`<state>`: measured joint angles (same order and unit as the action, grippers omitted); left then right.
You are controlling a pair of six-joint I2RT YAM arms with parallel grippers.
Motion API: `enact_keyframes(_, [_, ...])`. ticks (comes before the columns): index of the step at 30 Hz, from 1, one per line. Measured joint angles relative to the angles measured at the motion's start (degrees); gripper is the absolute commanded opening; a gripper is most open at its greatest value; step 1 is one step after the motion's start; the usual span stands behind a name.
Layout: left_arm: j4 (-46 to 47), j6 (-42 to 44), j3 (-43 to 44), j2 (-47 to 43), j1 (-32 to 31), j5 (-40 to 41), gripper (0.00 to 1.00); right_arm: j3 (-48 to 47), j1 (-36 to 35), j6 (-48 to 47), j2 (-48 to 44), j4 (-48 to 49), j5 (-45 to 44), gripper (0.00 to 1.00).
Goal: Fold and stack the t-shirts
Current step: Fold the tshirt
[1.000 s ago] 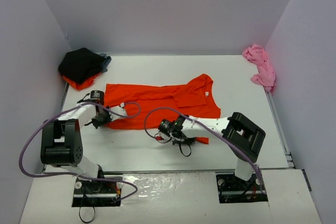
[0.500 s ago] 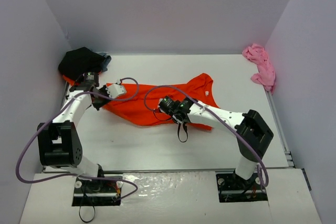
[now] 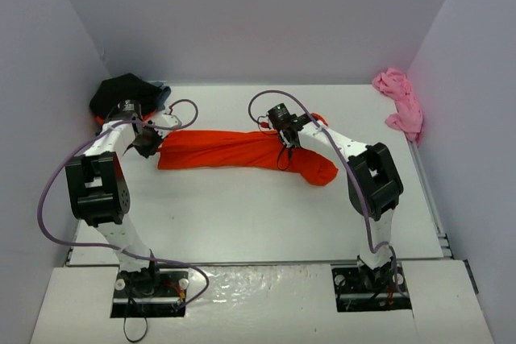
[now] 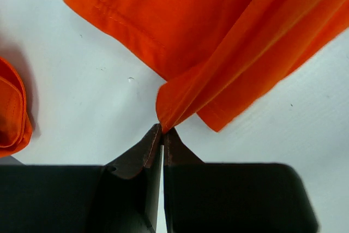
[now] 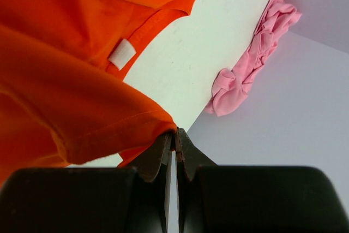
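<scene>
Each pinching the hem of the orange shirt (image 3: 226, 151), the left hand (image 4: 162, 130) and right hand (image 5: 173, 133) had carried it rearward, folding it into a band across the tabletop (image 3: 242, 207), so one fold looked nearly done.

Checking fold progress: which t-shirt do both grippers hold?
The long orange-red t-shirt in the middle; the pink t-shirt and black t-shirt lie bunched in the far corners.

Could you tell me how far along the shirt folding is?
Looks done: a black shirt lies on a second orange shirt at the far left corner, fold quality unclear. In hand: the left gripper and right gripper each pinch an edge of the orange shirt, doubled into a long band. Left: finishing it, and the pink shirt, crumpled at the far right.
</scene>
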<state>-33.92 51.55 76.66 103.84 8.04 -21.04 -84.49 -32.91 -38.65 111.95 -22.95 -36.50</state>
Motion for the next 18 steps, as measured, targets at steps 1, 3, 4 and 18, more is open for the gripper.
enact_keyframes(1, [0.0, -0.5, 1.1, 1.1, 0.5, -0.4, 0.00, -0.8, 0.9, -0.4, 1.1, 0.5, 0.1, 0.00])
enact_keyframes(3, [0.0, -1.5, 3.4, 3.3, 1.0, -1.4, 0.00, -1.7, 2.0, -0.9, 2.6, 1.3, 0.3, 0.00])
enact_keyframes(4, [0.1, -2.0, 4.5, 4.1, 1.1, -1.7, 0.00, -2.0, 2.2, -1.0, 3.2, 1.6, 0.4, 0.00])
enact_keyframes(18, [-0.7, -6.5, 20.1, 10.6, 1.0, -2.3, 0.00, -6.0, 1.8, -4.6, 4.1, 3.7, -1.7, 0.00])
